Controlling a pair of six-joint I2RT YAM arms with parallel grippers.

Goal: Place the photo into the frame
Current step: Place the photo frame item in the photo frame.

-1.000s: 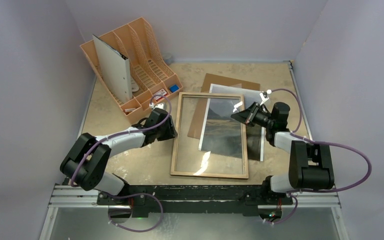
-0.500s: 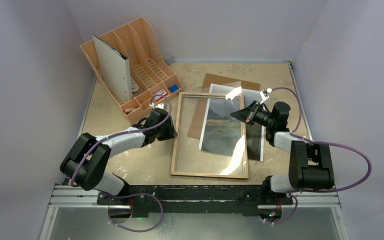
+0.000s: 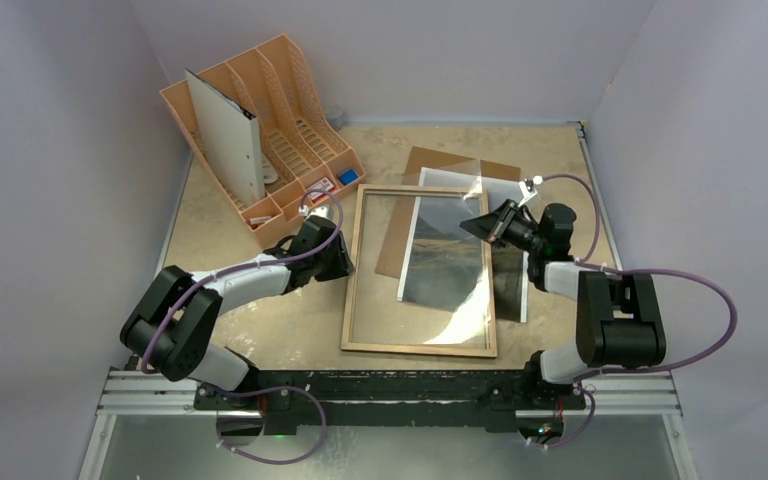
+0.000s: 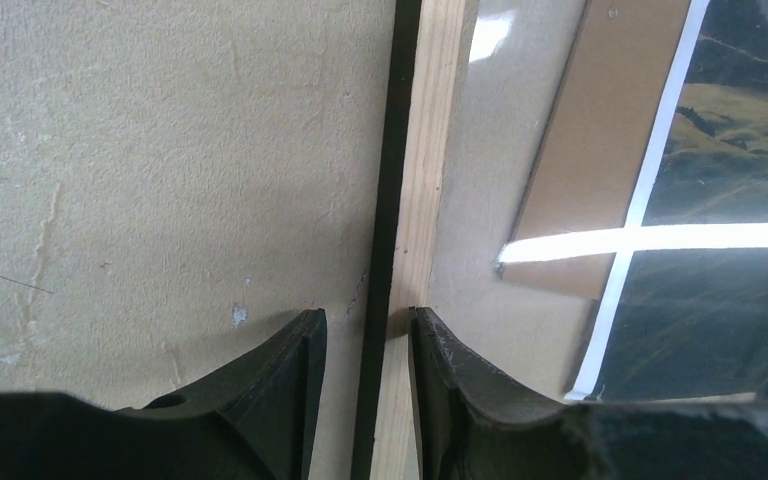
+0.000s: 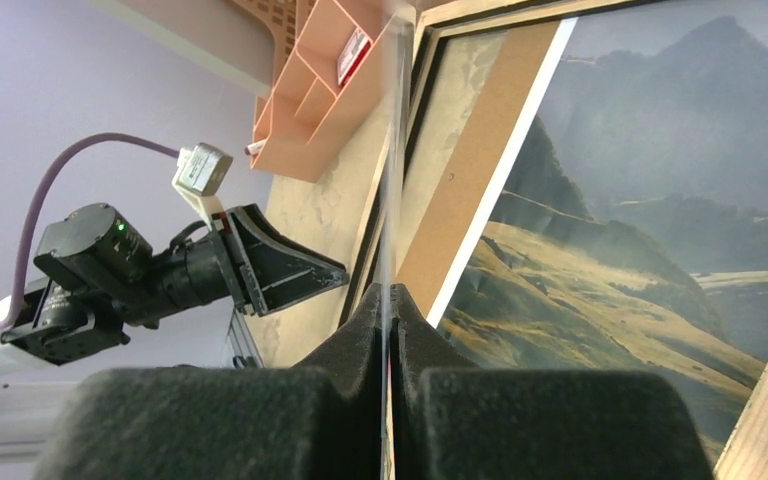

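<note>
1. Right gripper (image 3: 481, 226): fingers fully closed, pinching the thin edge of the clear pane (image 5: 390, 200). My wrist camera sees the pane edge-on, running straight up from between the pads.
2. The pane is tilted up over most of the frame (image 3: 352, 270). Glare runs along it from the far rim toward the near rim. I can't tell where its lower edge rests.
3. Left gripper (image 4: 367, 318): part open, one finger on each side of the frame's left rim. Bare table (image 3: 280, 330) shows between the outer finger and the rim's black side. The inner finger is at the wood face, and I can't tell if it touches. I'm not clamping anything on this side.
4. The frame lies flat mid-table with the light wood face up. Its long sides run near to far, and its short rim is close to the near edge.
5. The photo (image 3: 509, 290) lies flat with the picture side up, underneath the frame's right part. It shows through the opening and sticks out past the right rim toward the table's right edge.
6. The brown backing board (image 3: 440, 160) lies under the photo's far end and pokes out toward the far edge.
7. A peach file rack (image 3: 295, 100) sits in the far-left corner, apart from the frame.
</note>
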